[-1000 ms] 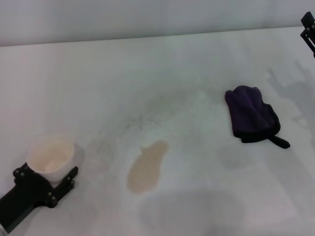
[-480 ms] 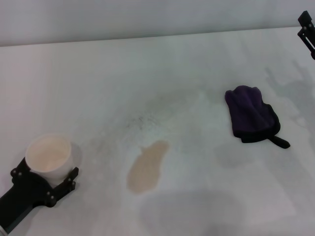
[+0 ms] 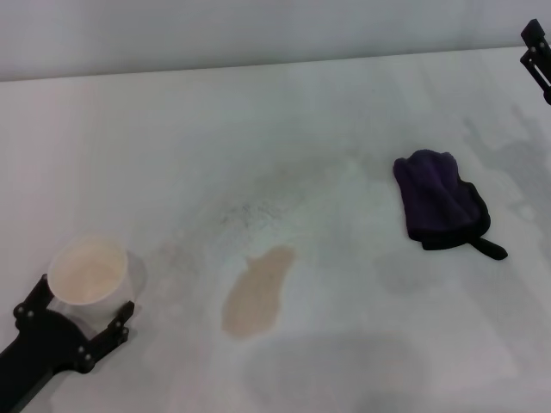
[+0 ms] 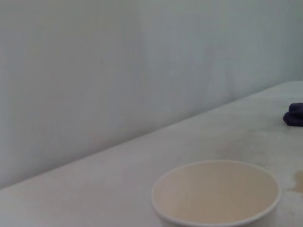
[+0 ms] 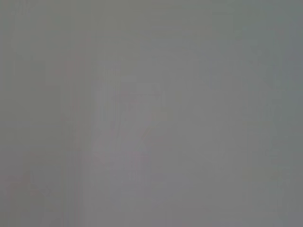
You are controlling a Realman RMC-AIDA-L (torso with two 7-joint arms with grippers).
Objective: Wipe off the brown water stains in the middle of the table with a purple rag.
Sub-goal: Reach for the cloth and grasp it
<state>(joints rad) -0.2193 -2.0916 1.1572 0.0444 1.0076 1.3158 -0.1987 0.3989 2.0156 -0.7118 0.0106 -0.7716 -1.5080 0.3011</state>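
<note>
table (image 3: 344, 103): broad white top with faint grey smears
paper cup (image 3: 89, 274): upright, between the fingers of the left gripper (image 3: 76, 315)
brown water stains (image 3: 256, 291): to the right of that gripper, mid-table
purple rag (image 3: 439, 202): bunched, beyond the stains, well apart from that gripper

Right tool (image 3: 537, 52) mostly beyond the head view's edge.

A broad flat white tabletop (image 3: 284, 112) with faint grey smears and speckles fills nearly the whole scene, running from the near edge to a straight far edge. Behind that far edge rises a plain, pale grey-white wall (image 4: 118, 61), bare and evenly lit. Soft grey shadows lie on the tabletop at the far right and near the middle.
</note>
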